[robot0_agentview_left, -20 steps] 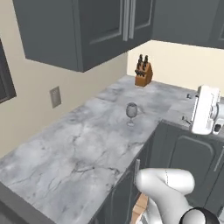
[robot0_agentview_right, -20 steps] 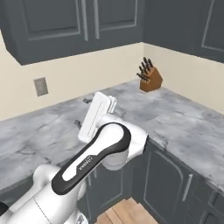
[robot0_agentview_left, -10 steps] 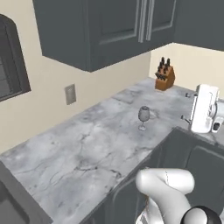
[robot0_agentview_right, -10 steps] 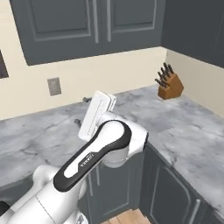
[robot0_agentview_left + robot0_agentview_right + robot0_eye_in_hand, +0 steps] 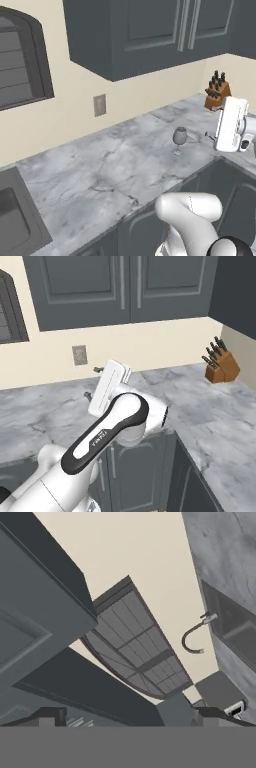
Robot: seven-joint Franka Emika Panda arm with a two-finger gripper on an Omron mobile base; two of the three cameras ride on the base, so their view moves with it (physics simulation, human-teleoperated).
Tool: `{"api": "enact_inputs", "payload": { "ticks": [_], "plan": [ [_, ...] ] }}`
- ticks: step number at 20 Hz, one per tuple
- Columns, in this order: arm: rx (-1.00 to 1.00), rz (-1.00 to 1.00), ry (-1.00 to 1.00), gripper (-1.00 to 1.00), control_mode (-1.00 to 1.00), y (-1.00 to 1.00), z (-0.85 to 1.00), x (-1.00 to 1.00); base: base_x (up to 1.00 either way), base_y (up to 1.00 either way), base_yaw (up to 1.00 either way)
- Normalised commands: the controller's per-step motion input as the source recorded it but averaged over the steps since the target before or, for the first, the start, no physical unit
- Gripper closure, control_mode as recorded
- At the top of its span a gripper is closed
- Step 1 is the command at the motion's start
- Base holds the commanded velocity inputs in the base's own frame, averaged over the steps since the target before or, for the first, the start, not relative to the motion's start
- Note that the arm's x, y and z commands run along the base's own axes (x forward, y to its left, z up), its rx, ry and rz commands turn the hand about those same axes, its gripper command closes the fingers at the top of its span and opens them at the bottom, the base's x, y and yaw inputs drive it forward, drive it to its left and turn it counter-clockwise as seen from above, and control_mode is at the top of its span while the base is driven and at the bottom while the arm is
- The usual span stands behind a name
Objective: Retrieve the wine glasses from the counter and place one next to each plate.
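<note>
Left to right: sink set in the countertop; one wine glass upright mid-countertop, knife block beyond. The gripper, jaws fully spread and empty, hangs just right of the glass. Best approach: lower level with the bowl. Forearm raised, wrist rolled sideways.

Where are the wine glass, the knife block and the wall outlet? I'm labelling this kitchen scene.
wine glass (image 5: pixel 179 136), left base view, on its rounded bowl.
knife block (image 5: pixel 223 368), right base view, on the wooden body.
wall outlet (image 5: pixel 100 105), left base view, on the middle of its plate.
</note>
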Motion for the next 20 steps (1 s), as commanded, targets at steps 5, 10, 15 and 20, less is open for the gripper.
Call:
{"api": "enact_inputs", "payload": {
  "ticks": [5, 10, 15, 20],
  "plan": [
    [0.0, 0.0, 0.0, -1.0, 1.0, 0.0, 0.0, 0.0, 0.98, -0.09, -0.38],
    [0.0, 0.0, 0.0, -1.0, 1.0, 0.0, 0.0, 0.0, 0.98, -0.65, -0.26],
    [0.0, 0.0, 0.0, -1.0, 1.0, 0.0, 0.0, 0.0, -0.09, -1.0, 0.08],
    [0.0, 0.0, 0.0, -1.0, 1.0, 0.0, 0.0, 0.0, 0.78, -0.48, 0.0]
  ]
}}
